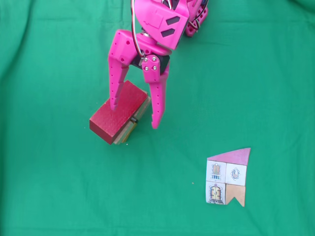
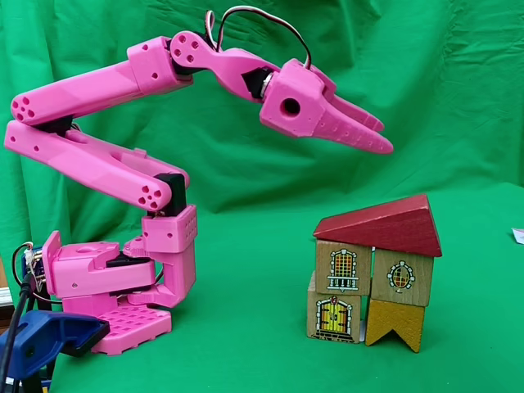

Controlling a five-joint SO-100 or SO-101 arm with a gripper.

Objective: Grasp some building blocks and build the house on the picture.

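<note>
Below my gripper, in the fixed view from above, I see the house standing on the green cloth. Its dark red roof brick lies on top, and at its right edge a bit of the lighter blocks under it shows. One pink finger crosses over the roof, the other finger hangs just beside the roof's right edge. The fingers are spread apart and I see nothing between them.

In the fixed view from the side, the gripper hovers above the house, well apart from it, not touching. From here the fingers overlap, so the opening is hard to judge. The red roof is slanted and rests on two upper blocks with printed windows; under them stand a block with a door and a tan notched block.

Down and to the right of the gripper in the view from above, the picture lies flat on the cloth, well apart from the house. I see no containers.
</note>
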